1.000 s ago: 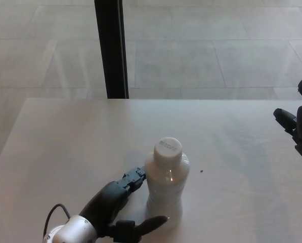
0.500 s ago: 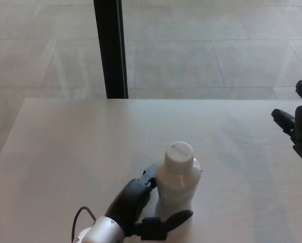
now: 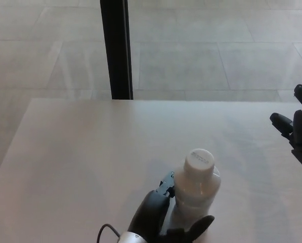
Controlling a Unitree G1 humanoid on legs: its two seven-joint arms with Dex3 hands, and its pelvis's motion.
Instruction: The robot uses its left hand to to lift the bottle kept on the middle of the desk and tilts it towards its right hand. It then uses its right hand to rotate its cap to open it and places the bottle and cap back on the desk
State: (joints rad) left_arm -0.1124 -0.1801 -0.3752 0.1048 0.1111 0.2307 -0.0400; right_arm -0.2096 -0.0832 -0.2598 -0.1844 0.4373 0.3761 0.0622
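Bottle (image 3: 196, 190), cap (image 3: 200, 159) on, now sits lower and further right in view than a second ago, pushed toward the right side by the left robot hand (image 3: 163, 217), which is only starting to close around its body with a finger curling under the front. Likely still on the desk (image 3: 80, 162), though contact is hard to judge. Right robot hand (image 3: 298, 129) waits at the right edge, fingers spread and empty, well apart; uncapping not yet begun.

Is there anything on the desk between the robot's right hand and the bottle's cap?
No. The desk is bare between the right hand and the cap. The left hand is at the bottle but does not grip it yet.
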